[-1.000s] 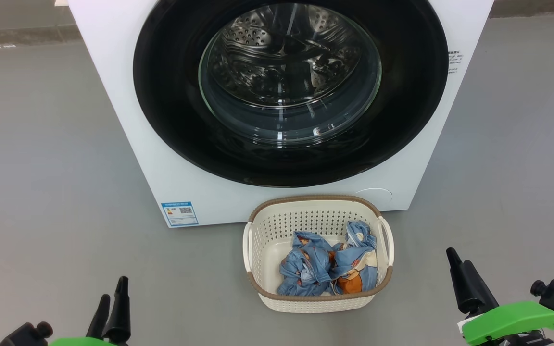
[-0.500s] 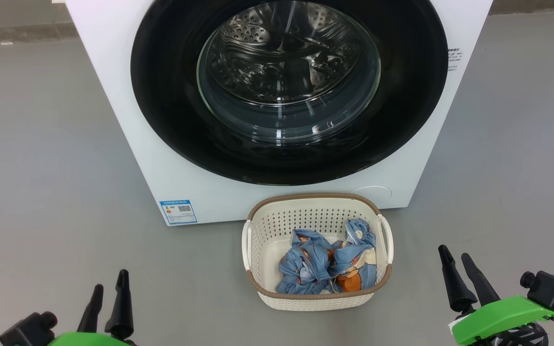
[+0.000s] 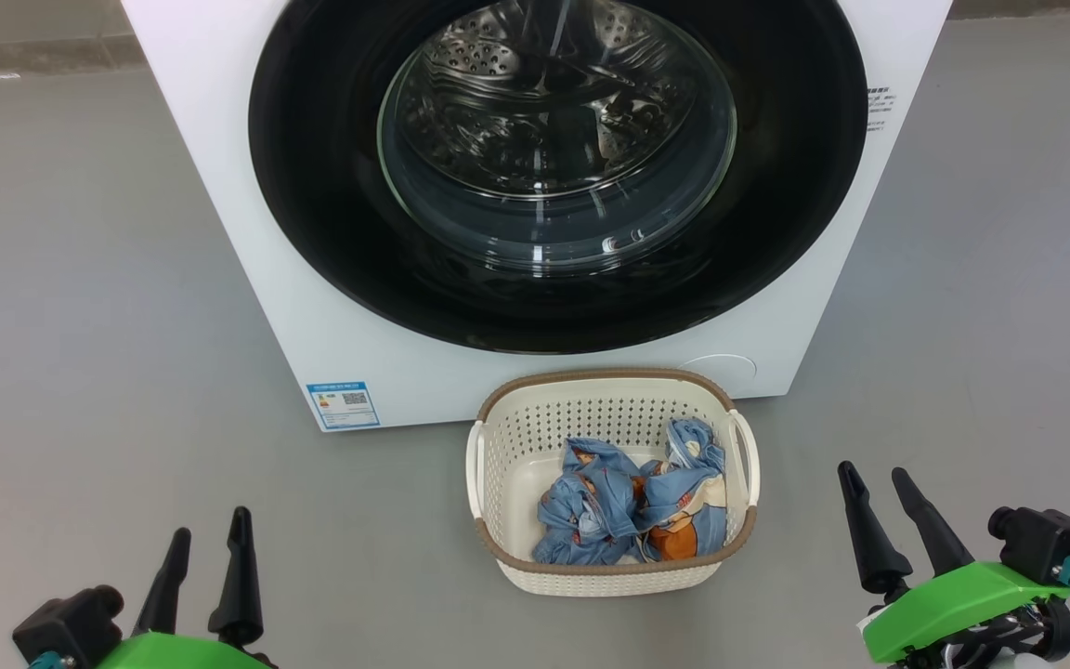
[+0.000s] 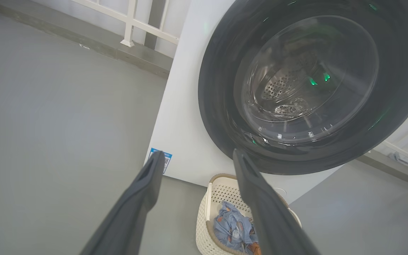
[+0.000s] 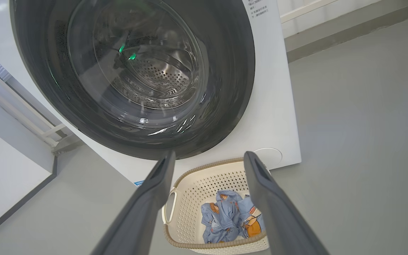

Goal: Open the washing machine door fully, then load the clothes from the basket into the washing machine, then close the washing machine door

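We see a plain grey floor spread across the head view. On it stands the white washing machine, at the upper centre of the frame. The cream basket sits at lower centre, just beside the machine's front.

Left fingers rise from bottom edge, spread wide, nothing between. Beyond: white washer, door shut, black rim, drum holes visible through glass. Blue label at lower corner, partly behind one fingertip. Basket on floor just before washer, partly behind other finger. Clothes bunched inside. White railing at back.
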Robot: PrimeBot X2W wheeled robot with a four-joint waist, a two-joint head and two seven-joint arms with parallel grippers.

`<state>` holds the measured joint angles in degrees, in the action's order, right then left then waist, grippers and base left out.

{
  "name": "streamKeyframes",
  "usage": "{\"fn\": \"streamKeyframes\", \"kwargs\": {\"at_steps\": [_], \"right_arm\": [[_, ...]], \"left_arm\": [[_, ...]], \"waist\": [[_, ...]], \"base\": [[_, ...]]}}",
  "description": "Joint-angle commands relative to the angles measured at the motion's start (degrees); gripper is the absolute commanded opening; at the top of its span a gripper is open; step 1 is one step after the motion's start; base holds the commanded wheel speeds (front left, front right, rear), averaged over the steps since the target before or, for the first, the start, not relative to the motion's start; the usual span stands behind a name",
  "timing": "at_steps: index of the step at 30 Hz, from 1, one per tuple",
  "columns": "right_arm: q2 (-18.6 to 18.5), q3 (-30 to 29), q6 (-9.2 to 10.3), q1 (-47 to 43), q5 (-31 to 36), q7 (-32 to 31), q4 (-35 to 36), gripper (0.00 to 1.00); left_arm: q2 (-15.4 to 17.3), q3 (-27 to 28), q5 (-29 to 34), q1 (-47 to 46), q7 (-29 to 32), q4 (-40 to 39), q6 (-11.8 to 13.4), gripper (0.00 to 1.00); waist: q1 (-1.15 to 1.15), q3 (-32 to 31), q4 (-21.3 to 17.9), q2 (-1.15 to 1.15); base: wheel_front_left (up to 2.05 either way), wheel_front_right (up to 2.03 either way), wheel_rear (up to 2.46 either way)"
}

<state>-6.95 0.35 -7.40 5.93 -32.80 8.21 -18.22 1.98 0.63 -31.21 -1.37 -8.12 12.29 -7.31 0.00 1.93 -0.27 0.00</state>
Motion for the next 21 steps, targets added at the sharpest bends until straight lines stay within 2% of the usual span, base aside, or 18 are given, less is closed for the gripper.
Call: {"fn": "streamKeyframes", "kwargs": {"at_steps": [1,21], "right_arm": [[-0.82,1.25,-0.06,2.58,2.51,0.82,1.56,1.0],[-1.52,1.63,-0.08,3.6,15.99,4.17,1.63,1.0]], "left_arm": [[1.12,1.32,2.43,-2.61,-0.86,-1.92,-0.12,1.0],[1.55,1.64,15.63,-3.43,-4.23,-0.99,-0.15,1.0]], "waist": [[0.0,0.04,0.01,0.0],[0.0,0.69,-0.24,0.0]], "base": [[0.0,0.0,0.0],[0.0,0.0,0.0]]}}
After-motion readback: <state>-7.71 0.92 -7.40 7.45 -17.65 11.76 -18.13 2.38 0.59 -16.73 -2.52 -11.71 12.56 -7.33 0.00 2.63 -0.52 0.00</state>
